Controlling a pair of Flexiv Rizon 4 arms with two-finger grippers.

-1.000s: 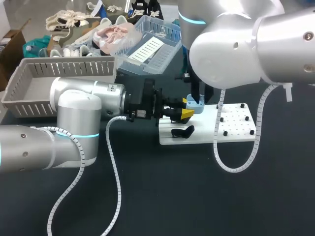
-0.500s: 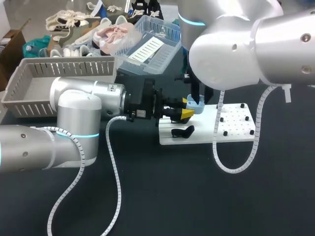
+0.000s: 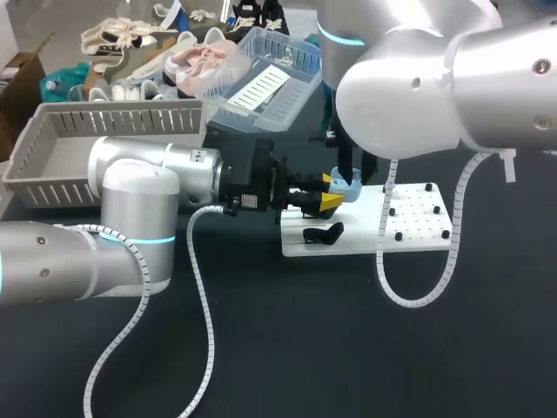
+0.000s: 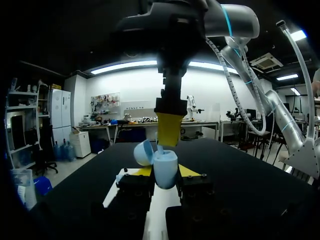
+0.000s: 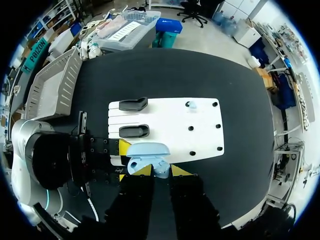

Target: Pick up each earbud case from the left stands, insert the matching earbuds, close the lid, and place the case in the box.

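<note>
Over the white board, left tool still grips the open case.

A black desk carries a white board toward 2 o'clock. A grey basket sits at 10 o'clock.

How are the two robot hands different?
The left hand reaches in sideways, level with the table, while the right hand points straight down from above. The left hand grips the light blue earbud case, whose lid is open, while the right hand pinches a small blue earbud at the case. Both hands have yellow fingertips, and they meet at the case.
</note>
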